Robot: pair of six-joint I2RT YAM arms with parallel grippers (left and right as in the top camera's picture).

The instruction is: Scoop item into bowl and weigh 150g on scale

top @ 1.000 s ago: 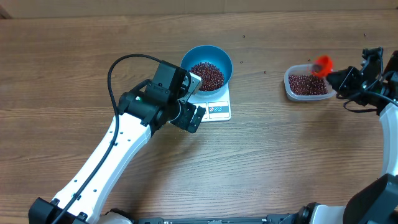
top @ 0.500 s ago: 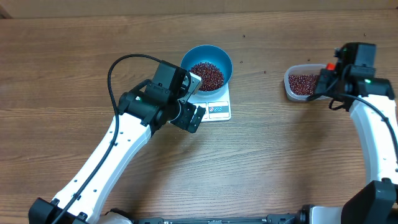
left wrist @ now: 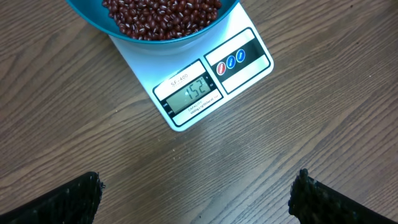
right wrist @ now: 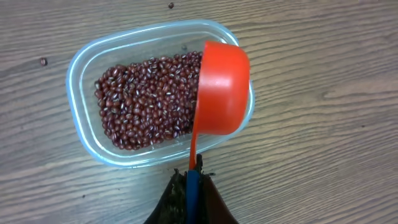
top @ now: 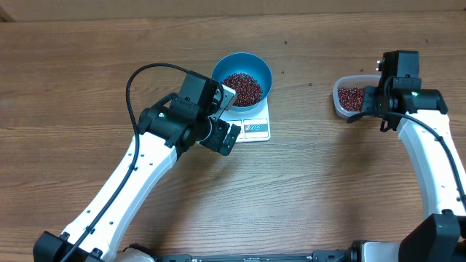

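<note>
Beans (top: 242,87) red-brown in blue bowl (top: 240,62) on scale (left wrist: 211,81), left jaws wide apart, right jaws gripping scoop (right wrist: 222,87)

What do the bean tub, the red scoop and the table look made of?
Tub: clear glossy plastic, probably; see-through walls and rim. Scoop: smooth red plastic, apparently moulded in one piece. Table: wood-grain surface, matte; real wood or laminate, unclear.

The scale (left wrist: 205,59) has a display window (left wrist: 195,94) reading "152". The label (left wrist: 180,79) just above the window reads "SF-400". The small print beneath the window is illegible. The symbols on the three round buttons (left wrist: 231,61) are too small to read.
</note>
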